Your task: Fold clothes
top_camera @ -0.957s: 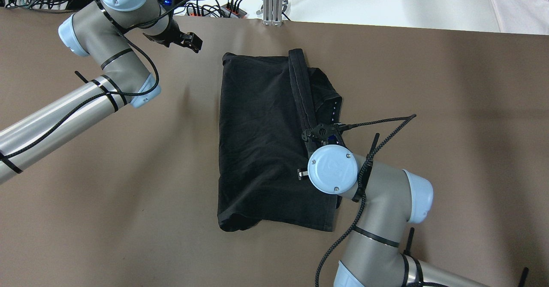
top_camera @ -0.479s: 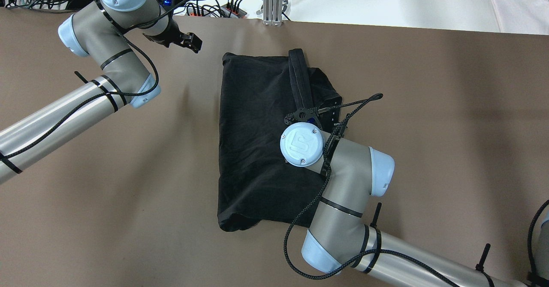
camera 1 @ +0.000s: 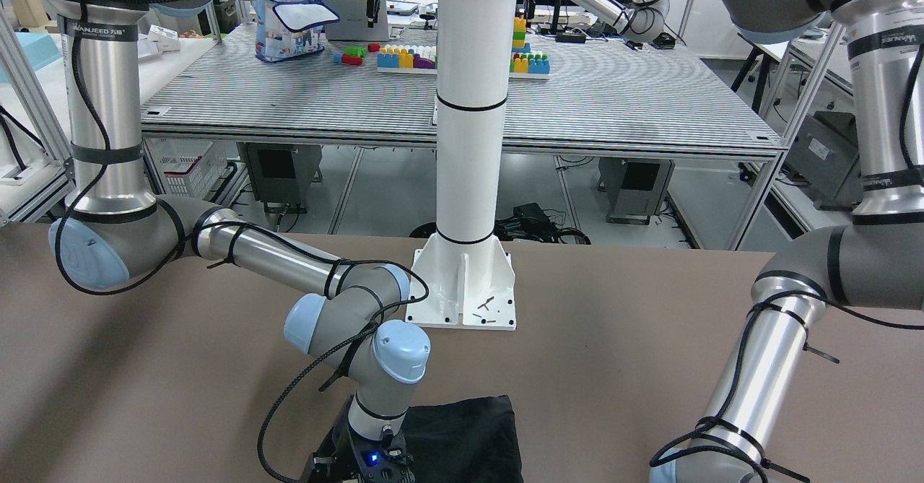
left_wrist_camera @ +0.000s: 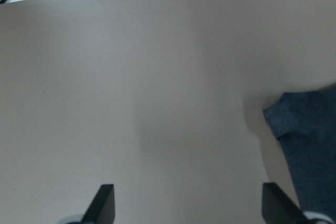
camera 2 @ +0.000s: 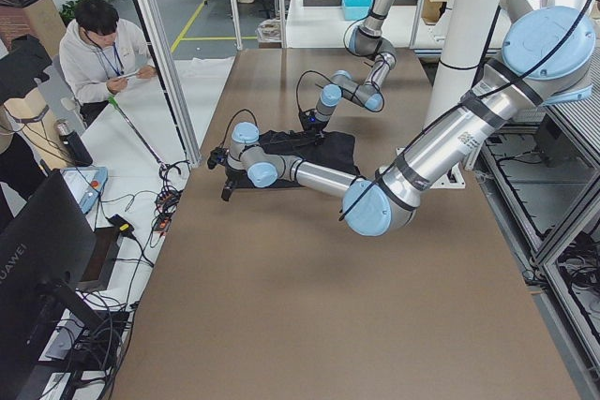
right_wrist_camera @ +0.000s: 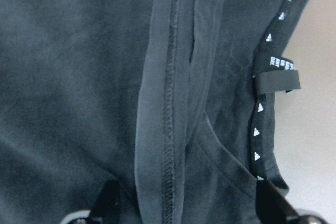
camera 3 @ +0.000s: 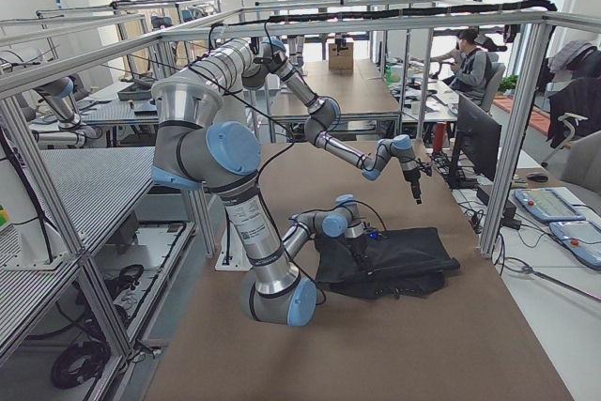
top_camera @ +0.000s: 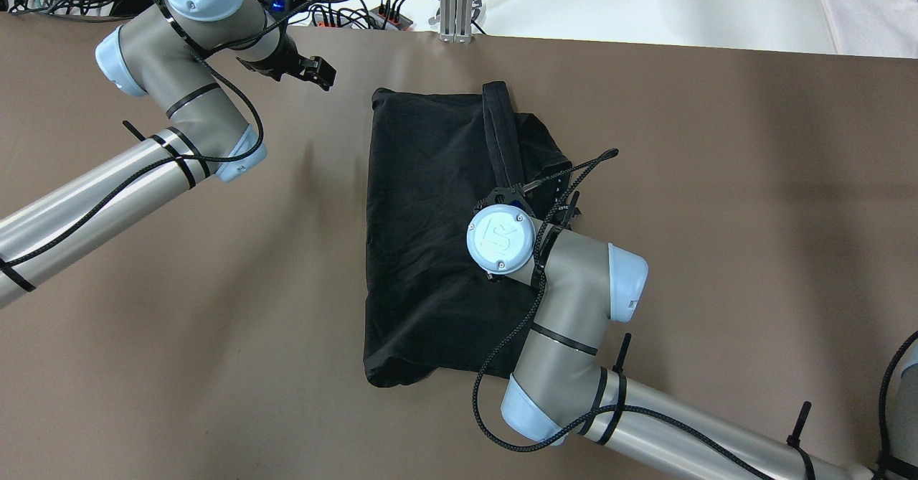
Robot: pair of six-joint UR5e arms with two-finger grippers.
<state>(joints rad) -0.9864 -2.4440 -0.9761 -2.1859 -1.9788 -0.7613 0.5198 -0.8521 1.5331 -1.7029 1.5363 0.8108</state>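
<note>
Hanging over the clothes [top_camera: 423, 236], the right arm [top_camera: 574, 300] has jaws apart, like the left arm [top_camera: 179, 85].

The clothes [top_camera: 430, 236] were plain black, with small white triangles along one inner band [right_wrist_camera: 258, 119]. The bench [top_camera: 717, 179] was matte brown.

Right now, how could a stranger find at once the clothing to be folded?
Look at the wide brown table. Near its middle lies a rectangular, soft black fabric piece, partly under the wrist of the right arm. It is the only cloth there, with a hemmed band along its length.
</note>
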